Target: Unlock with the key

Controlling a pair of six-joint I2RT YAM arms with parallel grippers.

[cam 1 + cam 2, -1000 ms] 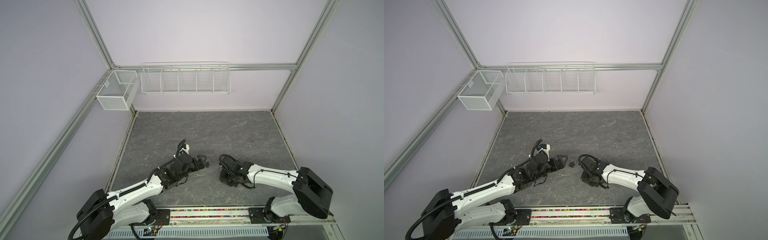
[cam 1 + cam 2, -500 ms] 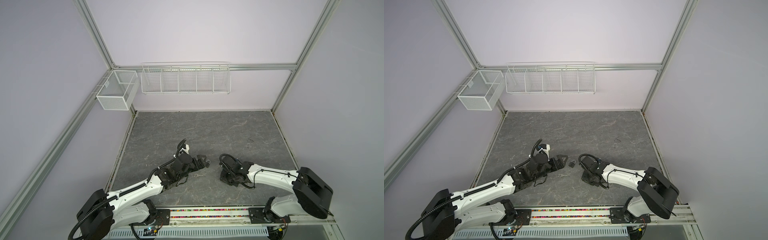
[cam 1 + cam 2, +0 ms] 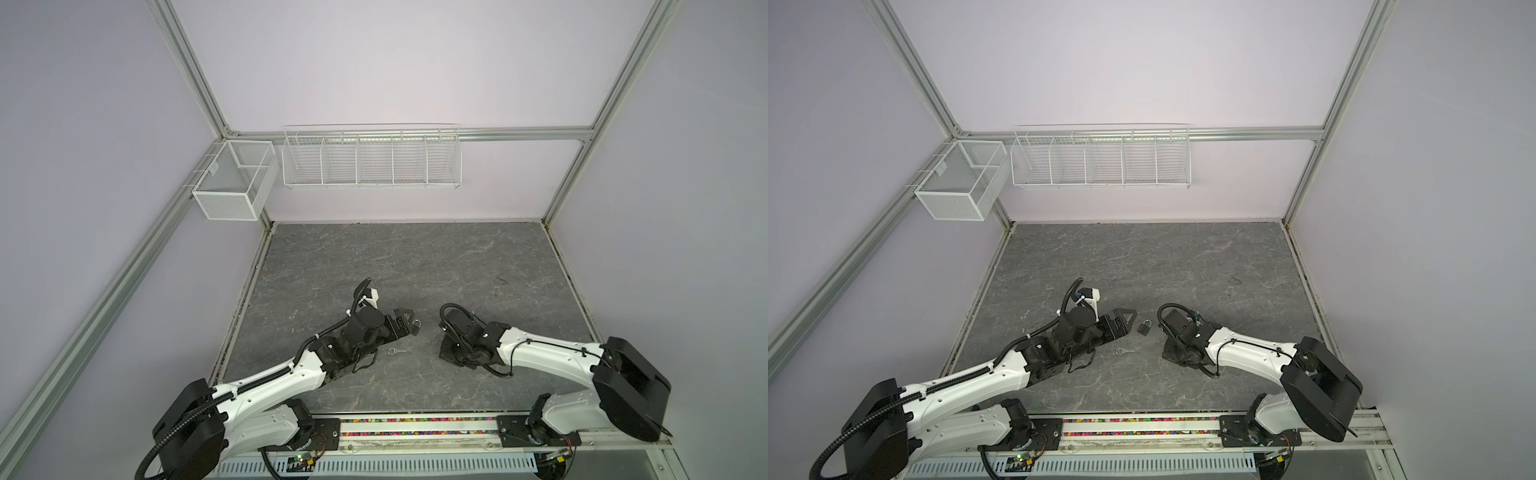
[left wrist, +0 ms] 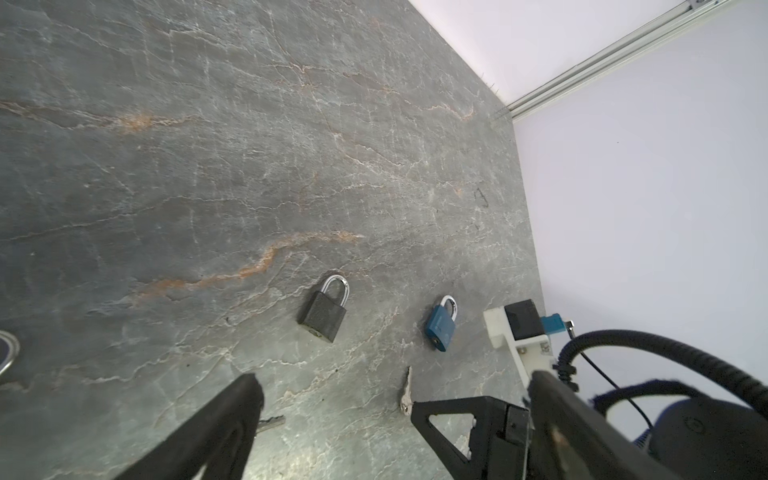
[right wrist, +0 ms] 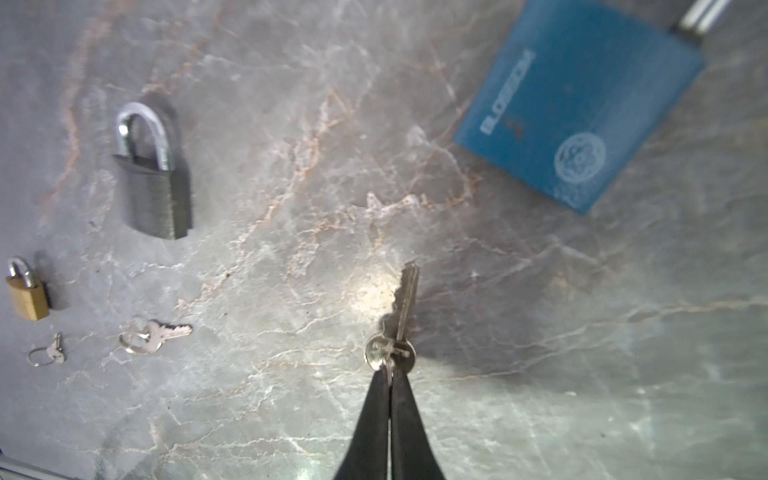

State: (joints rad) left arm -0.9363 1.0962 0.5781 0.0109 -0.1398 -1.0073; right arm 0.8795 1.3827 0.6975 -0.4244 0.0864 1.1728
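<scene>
On the left of both top views my left gripper [image 3: 1126, 323] sits low over the grey marbled tabletop [image 3: 1142, 266]. Its jaws are spread as wide as they go, with nothing between them. The right wrist camera shows a small brass padlock [image 5: 27, 291] with a tiny key [image 5: 48, 353] on a wire ring close by. Both lie beyond the dark grey padlock [image 3: 1144, 327], on the side away from my right gripper. In a top view, a key on a split ring [image 3: 1121, 351] lies flat on the tabletop on the near side of the left gripper. The dark grey padlock lies flat just off that gripper's fingertips, between the two arms, with both legs of its chrome shackle seated in the body.

Further right, my right gripper [image 5: 390, 372] is pinched tight on the key [image 5: 407, 303], holding it by the bow. The key is plain silver metal with a rounded bow and a slim blade. The blade sticks straight out past the fingertips, throwing a dark shadow on the stone. I cannot tell whether its tip touches the tabletop.

The key is near the blue padlock [image 5: 582, 104] but apart from it, and points past that lock's base rather than into it. The blue padlock lies flat, with white lettering and a round white emblem on its face and a chrome shackle. The left wrist camera shows a brass-coloured keyhole in its base.
</scene>
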